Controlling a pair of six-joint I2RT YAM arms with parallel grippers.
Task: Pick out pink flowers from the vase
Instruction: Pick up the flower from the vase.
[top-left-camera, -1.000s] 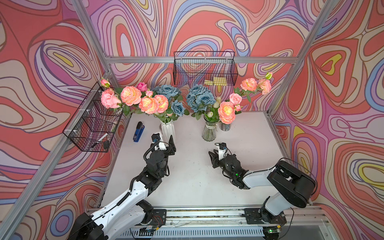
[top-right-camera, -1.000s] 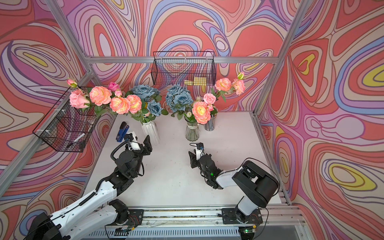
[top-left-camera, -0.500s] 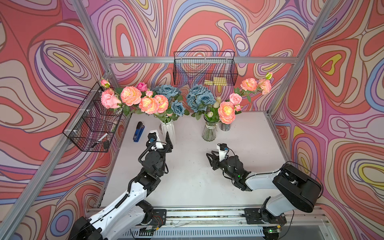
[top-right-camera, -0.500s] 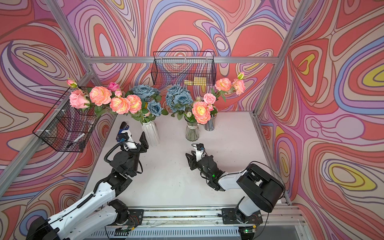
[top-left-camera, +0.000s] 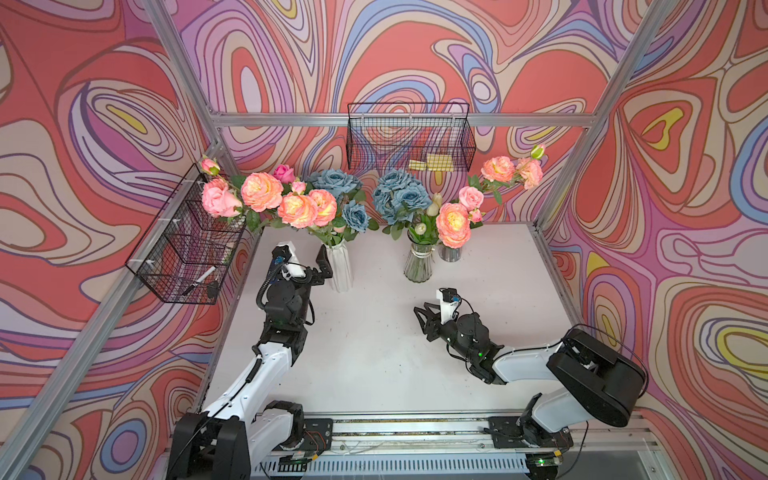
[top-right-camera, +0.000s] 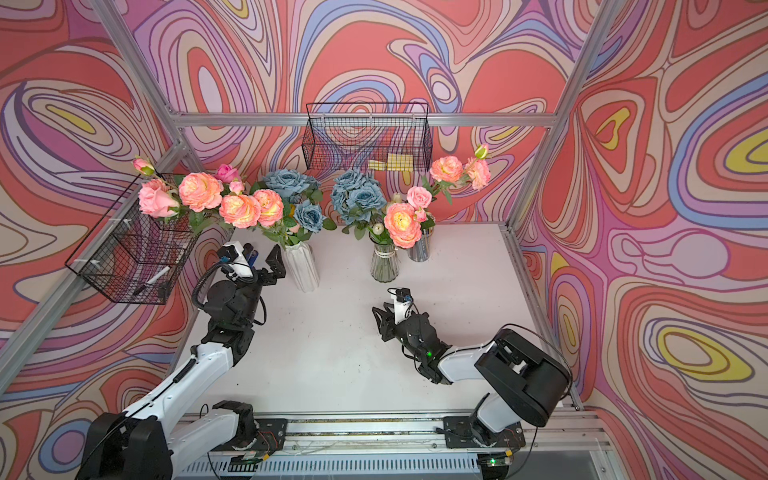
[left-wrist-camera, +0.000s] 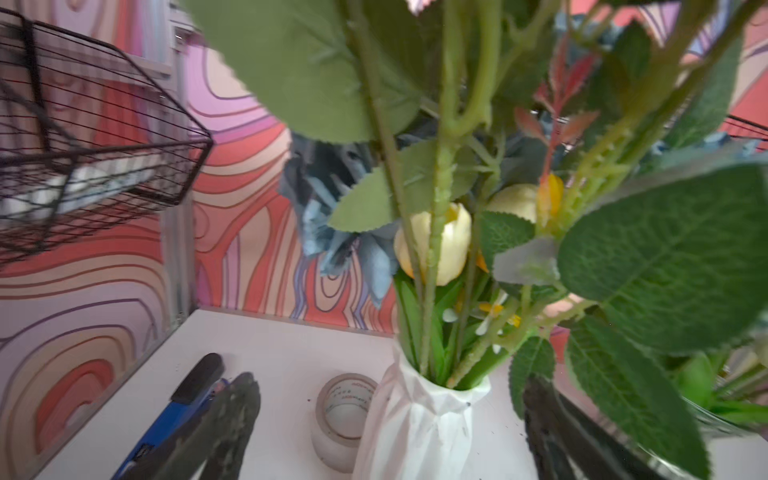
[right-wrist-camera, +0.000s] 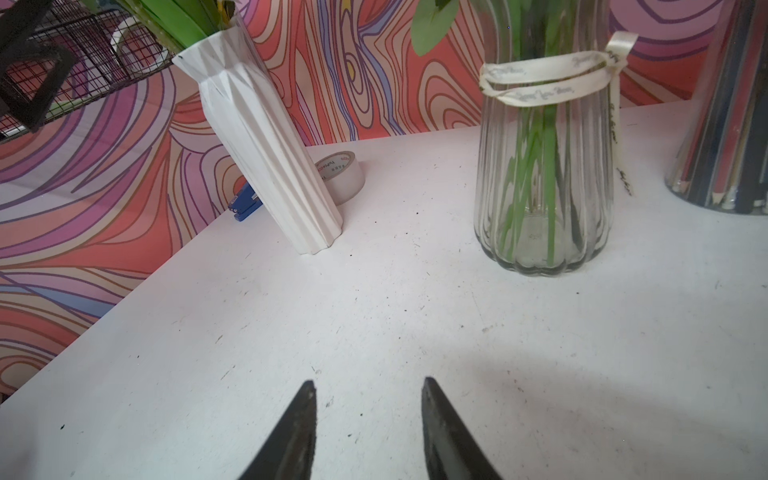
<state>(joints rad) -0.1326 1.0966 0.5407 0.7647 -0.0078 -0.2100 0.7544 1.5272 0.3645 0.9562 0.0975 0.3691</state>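
Big peach-pink flowers (top-left-camera: 262, 191) (top-right-camera: 200, 191) and a pale pink rose (top-left-camera: 218, 202) lean left out of the white ribbed vase (top-left-camera: 340, 266) (top-right-camera: 305, 266) (right-wrist-camera: 270, 137). One more pink head (top-left-camera: 453, 224) hangs at the glass vase (top-left-camera: 419, 262) (right-wrist-camera: 540, 187); others (top-left-camera: 498, 168) rise behind it. My left gripper (top-left-camera: 305, 259) (top-right-camera: 262, 259) (left-wrist-camera: 390, 415) is wide open just left of the white vase's neck (left-wrist-camera: 432, 399), facing its green stems. My right gripper (top-left-camera: 424, 318) (top-right-camera: 380, 320) (right-wrist-camera: 368, 384) hovers low over the table, open and empty.
Dusty-blue roses (top-left-camera: 334, 183) fill both bouquets; a cream tulip (left-wrist-camera: 449, 245) sits low in the white vase. A tape roll (left-wrist-camera: 345, 411) (right-wrist-camera: 343, 174) and blue stapler (left-wrist-camera: 178, 411) lie beside it. Wire baskets hang on the left wall (top-left-camera: 187, 253) and back wall (top-left-camera: 409, 137). A pencil cup (right-wrist-camera: 723, 124) stands right of the glass vase.
My left gripper has moved back and left beside the white vase and opened much wider. The right gripper has risen slightly, its jaws a little wider.
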